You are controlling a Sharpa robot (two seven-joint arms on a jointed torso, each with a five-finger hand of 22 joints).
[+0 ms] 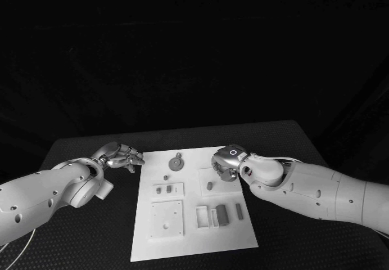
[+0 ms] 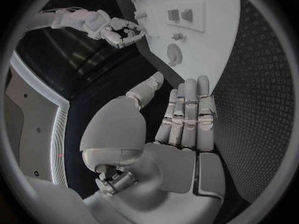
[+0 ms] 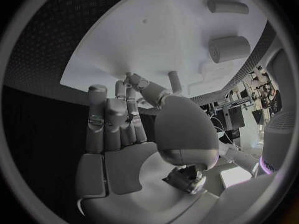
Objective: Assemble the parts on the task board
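My left hand (image 1: 120, 156) hovers just off the left far corner of the task board (image 1: 194, 247), fingers (image 2: 187, 109) straight, apart from the thumb and grasping nothing. My right hand (image 1: 229, 163) hangs over the board's far right part, fingers (image 3: 109, 119) curled closed around a small part. The white board lies in the middle of the black tabletop (image 1: 89, 247). On it I see a round part with a stem (image 1: 176, 163) at the far end, two small dark blocks (image 1: 168, 189) in a raised tray at the left, a small peg (image 1: 209, 184) near my right hand, and a dark upright block (image 1: 221, 213) beside a narrow strip (image 1: 239, 211) in the nearer right section.
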